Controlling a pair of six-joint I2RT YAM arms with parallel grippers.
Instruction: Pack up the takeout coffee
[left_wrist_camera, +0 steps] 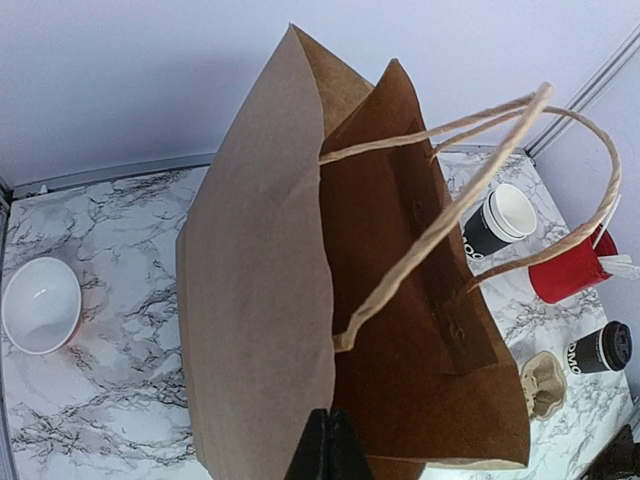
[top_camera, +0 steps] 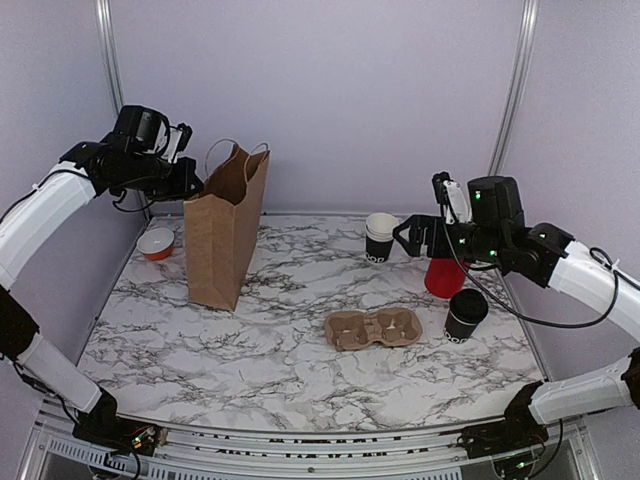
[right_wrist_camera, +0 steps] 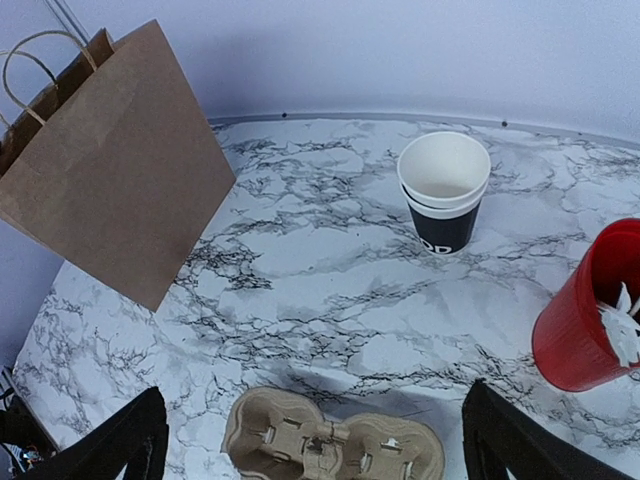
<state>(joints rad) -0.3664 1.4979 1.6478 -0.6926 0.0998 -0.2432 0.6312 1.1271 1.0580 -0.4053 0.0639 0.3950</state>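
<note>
Where your coffee sits: the lidded black cup stands upright on the right side of the marble table. It is just right of the cardboard carrier and just in front of the red cup.
Your left gripper: the fingers are pressed together, raised at the top edge of the paper bag. You cannot tell whether any paper is caught between them.
Your right gripper: the jaws are spread wide and hold nothing. It hangs above the table, beside the red cup and well apart from the coffee.
Paper bag: upright at left of centre, mouth open, both twine handles standing up.
Cardboard carrier: lies flat on the table, apart from the bag.
Red cup: upright, with white sticks inside.
Stack of cups: nested and upright, towards the back of the table.
White bowl: on the table to the left of the bag, near the left wall.
</note>
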